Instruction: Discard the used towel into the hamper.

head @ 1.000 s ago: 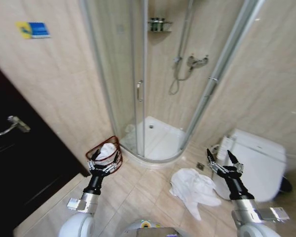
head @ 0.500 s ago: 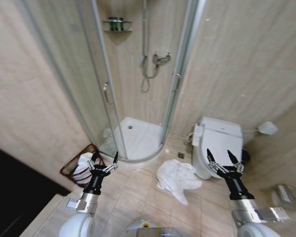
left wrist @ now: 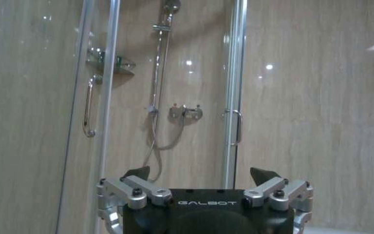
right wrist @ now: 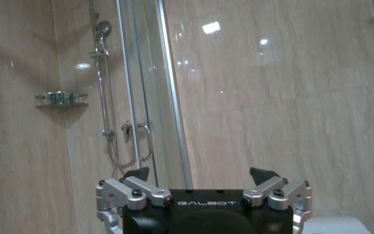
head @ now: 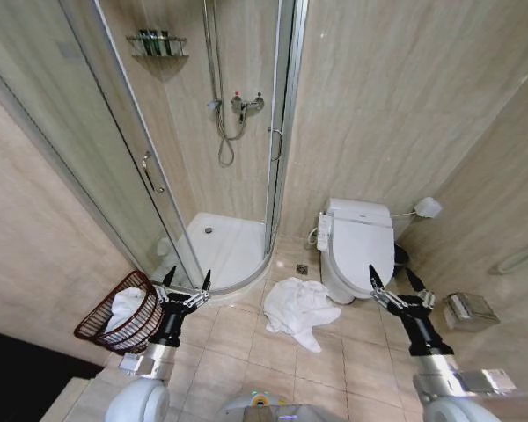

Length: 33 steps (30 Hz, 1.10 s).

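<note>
Floor: the beige tiled bathroom floor (head: 246,343) carries everything.
Towel: a crumpled white cloth towel (head: 297,308) lies on the floor between the shower edge and the white toilet (head: 359,246). Nobody holds it.
Hamper: the round dark red-brown wire basket (head: 114,315) sits by the left wall, with white cloth already inside.
Left gripper (head: 185,287): wide open, empty, just beside the hamper.
Right gripper (head: 394,283): wide open, empty, near the toilet.
Job: I think it is hardly begun; the picking up and dropping in are both left.
</note>
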Motion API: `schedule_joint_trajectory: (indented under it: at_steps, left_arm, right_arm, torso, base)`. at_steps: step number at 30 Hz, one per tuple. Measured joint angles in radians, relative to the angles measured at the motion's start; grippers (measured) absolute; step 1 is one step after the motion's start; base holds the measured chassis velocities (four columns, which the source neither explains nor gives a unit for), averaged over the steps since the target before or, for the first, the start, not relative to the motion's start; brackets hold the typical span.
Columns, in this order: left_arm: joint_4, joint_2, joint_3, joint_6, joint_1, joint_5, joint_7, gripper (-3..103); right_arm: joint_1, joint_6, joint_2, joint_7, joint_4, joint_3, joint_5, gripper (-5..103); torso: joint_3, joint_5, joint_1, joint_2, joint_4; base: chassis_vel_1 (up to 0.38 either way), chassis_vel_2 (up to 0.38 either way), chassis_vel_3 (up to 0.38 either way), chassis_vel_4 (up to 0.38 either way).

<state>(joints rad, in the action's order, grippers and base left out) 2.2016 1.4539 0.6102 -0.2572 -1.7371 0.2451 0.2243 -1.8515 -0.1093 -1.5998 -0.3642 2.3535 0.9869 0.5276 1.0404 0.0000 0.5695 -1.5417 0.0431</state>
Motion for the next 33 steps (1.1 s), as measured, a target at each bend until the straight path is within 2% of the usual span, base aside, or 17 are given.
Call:
schedule_joint_trajectory:
  at_steps: [18,33]
  left_arm:
    - [0.000,0.000,0.000,0.000,0.000,0.000,0.000,100]
    - [0.000,0.000,0.000,0.000,0.000,0.000,0.000,100]
  right_arm:
    - [0.000,0.000,0.000,0.000,0.000,0.000,0.000,100]
    - [0.000,0.000,0.000,0.000,0.000,0.000,0.000,100]
  torso:
    - [0.000,0.0002,0.000,0.000,-0.0001]
    - [0.000,0.0001,0.000,0.000,-0.0001]
  base:
    - [0.008,-0.050,-0.006,0.048]
    - [-0.035,-0.012,-0.030,-0.049]
